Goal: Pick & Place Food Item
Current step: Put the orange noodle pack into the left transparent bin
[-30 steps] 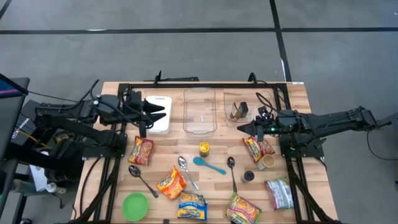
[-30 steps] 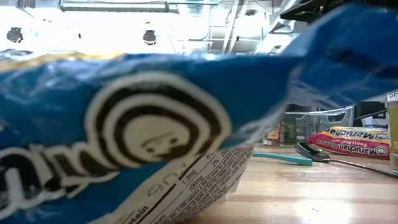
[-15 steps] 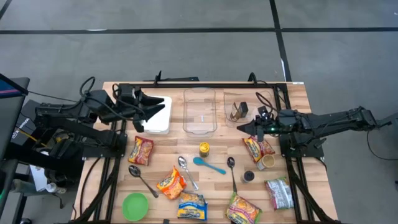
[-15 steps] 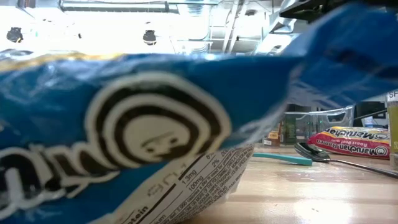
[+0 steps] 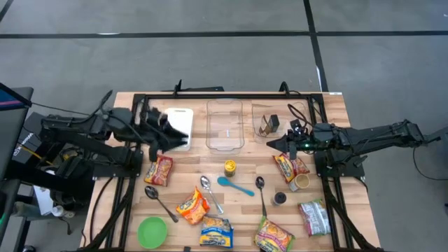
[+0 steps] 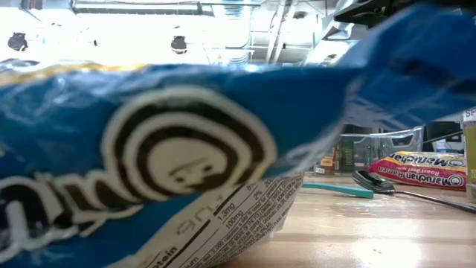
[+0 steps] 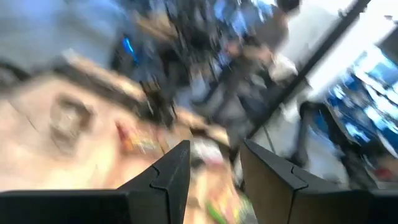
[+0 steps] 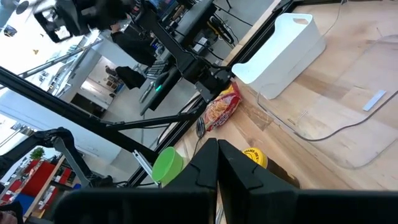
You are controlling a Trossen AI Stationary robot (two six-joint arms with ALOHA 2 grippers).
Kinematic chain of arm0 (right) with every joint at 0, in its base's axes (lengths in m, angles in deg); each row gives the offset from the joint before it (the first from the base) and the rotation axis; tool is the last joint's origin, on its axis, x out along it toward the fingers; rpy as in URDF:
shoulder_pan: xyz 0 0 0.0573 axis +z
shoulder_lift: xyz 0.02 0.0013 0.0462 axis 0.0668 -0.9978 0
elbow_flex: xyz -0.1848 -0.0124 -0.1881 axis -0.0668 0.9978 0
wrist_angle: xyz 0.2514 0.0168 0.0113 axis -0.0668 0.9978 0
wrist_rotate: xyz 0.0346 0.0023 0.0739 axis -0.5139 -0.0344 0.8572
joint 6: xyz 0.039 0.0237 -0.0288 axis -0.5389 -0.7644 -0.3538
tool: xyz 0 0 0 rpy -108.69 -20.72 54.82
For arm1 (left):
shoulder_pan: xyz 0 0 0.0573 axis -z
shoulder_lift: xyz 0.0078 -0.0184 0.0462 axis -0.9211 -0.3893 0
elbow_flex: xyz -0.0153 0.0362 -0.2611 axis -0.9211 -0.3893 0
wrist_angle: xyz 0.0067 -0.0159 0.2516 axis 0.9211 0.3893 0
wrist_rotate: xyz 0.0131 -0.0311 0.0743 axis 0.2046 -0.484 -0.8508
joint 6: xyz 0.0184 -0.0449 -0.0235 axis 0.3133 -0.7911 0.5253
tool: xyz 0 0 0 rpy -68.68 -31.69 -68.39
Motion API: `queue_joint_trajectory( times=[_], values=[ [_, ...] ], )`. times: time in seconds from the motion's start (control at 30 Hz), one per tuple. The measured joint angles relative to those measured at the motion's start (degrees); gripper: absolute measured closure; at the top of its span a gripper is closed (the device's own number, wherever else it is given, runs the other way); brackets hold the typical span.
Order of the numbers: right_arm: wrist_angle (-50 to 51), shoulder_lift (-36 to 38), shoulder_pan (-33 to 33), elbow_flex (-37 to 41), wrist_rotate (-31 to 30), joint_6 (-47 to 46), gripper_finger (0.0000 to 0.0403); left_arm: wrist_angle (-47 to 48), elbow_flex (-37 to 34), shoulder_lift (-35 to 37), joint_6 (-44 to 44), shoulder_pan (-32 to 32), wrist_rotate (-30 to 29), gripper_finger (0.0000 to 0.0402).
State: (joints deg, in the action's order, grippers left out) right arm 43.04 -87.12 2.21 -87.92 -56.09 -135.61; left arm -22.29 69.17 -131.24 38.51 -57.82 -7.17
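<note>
- High view: the left gripper [image 5: 166,134] hangs over the near edge of the white bin [image 5: 181,124], just above the red noodle packet [image 5: 159,169] lying on the wooden surface [image 5: 336,105]; its fingers stand apart and nothing shows between them; the right gripper [image 5: 274,144] waits near the clear container [image 5: 225,124], fingers pressed together and empty; every food packet, including the blue one [image 5: 215,233] at the front edge, lies loose on the surface and the bin holds nothing, so by my judgement the task is barely begun: a pick, a carry and a drop are all left.
- Low view: a blue packet [image 6: 171,164] sits right against the lens and blocks most of the surface; a teal spoon [image 6: 338,190], a metal spoon [image 6: 387,184] and a red packet [image 6: 420,170] show beside it; only the tip of the right gripper appears here.
- Left wrist view: blurred, so what lies ahead is only probably the surface with packets; it does confirm what the high view barely shows, a clear gap between the two fingers [image 7: 168,177].
- Right wrist view: its own fingers meet at a point; beyond them lie the white bin [image 8: 283,46], the red noodle packet [image 8: 221,106] and a green bowl [image 8: 166,165], seen side-on, not from above.
</note>
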Motion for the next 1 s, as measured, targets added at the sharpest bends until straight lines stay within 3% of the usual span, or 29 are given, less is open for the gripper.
queue_joint_trajectory(
  times=[0.17, 0.63, 1.0],
  values=[
    [0.22, 0.0, 0.0, 0.0, 0.0, 0.12, 0.0403, 4.61, 0.05, -3.09, -3.87, 3.92, 5.14, 0.0266],
    [0.94, 0.0, 0.0, 0.0, -1.09, 0.12, 0.0403, 10.32, 0.02, -20.03, -7.57, 15.29, 5.37, 0.0266],
    [1.46, 0.0, -0.07, 0.0, -2.57, 0.11, 0.0403, 12.59, 0.01, -36.08, -7.18, 15.89, 3.95, 0.0266]
  ],
)
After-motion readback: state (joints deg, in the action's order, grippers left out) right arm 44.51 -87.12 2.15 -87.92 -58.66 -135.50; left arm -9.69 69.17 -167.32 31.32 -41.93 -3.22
